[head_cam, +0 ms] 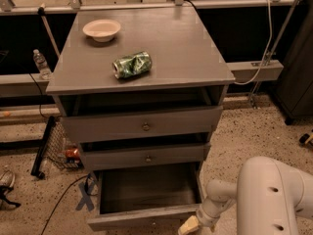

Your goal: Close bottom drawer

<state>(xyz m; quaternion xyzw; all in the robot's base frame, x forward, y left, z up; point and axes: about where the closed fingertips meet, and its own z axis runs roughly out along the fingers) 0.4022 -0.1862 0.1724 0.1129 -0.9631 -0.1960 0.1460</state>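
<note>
The tool (190,225) is cut off at the frame's bottom, beside the open bottom drawer (146,192); its grip cannot be told. Grey worktop (186,48), speckled floor (244,133).

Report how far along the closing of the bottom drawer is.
Nothing looks done yet: the bottom drawer stands pulled out, its inside showing. In hand: the gripper sits low at the drawer's front right corner; contact cannot be told. Left: push the front fully in, below the middle drawer.

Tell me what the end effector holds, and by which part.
Cannot be told: the end effector sits by the front right corner of the bottom drawer, mostly out of view.
</note>
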